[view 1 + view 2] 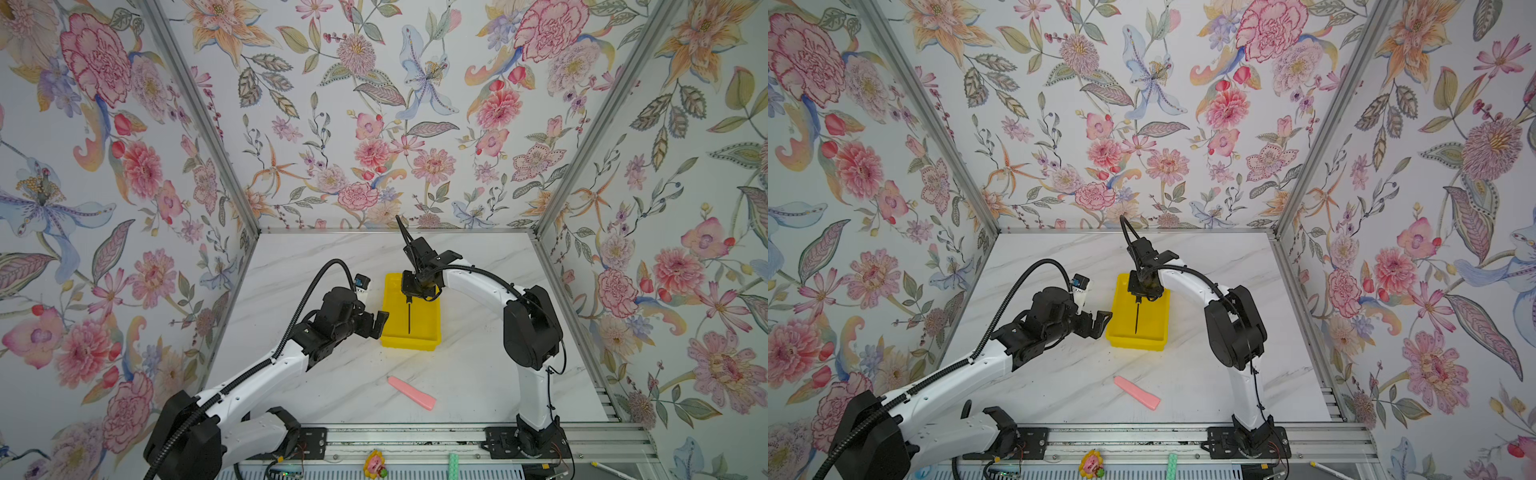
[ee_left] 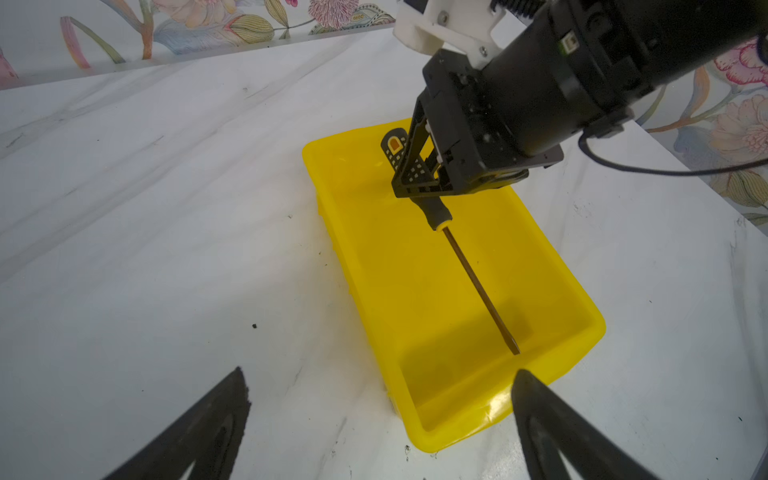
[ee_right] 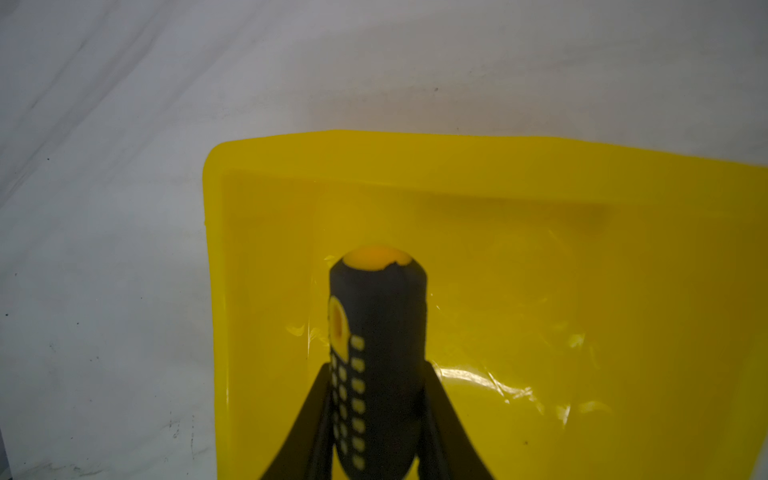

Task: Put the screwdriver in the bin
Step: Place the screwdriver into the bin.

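Over yellow bin (image 2: 386, 257): black-handled, thin-shafted screwdriver (image 2: 471, 276).

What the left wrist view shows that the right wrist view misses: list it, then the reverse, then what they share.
Only left wrist: the screwdriver down to its thin shaft and tip, inside the bin; the bin's whole outline; the left gripper, open. Only right wrist: the handle's yellow butt end, close up. Both: the right gripper shut on the handle, the yellow bin, the marble table.
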Robot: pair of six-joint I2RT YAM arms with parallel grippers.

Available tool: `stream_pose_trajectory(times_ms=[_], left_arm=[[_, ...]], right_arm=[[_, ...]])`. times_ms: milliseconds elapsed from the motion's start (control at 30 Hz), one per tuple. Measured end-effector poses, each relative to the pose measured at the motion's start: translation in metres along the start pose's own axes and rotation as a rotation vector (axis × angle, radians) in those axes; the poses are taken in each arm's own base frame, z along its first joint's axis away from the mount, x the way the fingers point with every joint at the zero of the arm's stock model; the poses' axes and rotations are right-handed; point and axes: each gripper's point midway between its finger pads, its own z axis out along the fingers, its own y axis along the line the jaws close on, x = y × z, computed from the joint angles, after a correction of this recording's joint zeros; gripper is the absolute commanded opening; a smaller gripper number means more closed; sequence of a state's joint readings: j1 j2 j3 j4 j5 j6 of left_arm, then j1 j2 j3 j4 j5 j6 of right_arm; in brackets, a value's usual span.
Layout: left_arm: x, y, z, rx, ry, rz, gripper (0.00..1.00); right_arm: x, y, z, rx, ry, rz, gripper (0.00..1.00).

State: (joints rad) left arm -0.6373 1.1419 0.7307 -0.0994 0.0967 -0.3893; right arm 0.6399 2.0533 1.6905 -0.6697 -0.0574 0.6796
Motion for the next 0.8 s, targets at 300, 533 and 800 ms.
stream_pose_trajectory(times_ms=[300,533,800], left_arm=[[0.002,0.008,-0.002,-0.032,-0.015,-0.025,0.99],[0.002,0.008,-0.002,-0.031,-0.017,-0.028,0.99],[0.002,0.009,-0.002,-0.036,-0.017,-0.03,0.99]], right_arm=[[0.001,-0.001,0.02,-0.001,0.009,0.011,0.02],[0.006,-0.005,0.03,0.004,0.015,0.025,0.09],[0.012,-0.012,0.041,0.015,0.023,0.043,0.18]])
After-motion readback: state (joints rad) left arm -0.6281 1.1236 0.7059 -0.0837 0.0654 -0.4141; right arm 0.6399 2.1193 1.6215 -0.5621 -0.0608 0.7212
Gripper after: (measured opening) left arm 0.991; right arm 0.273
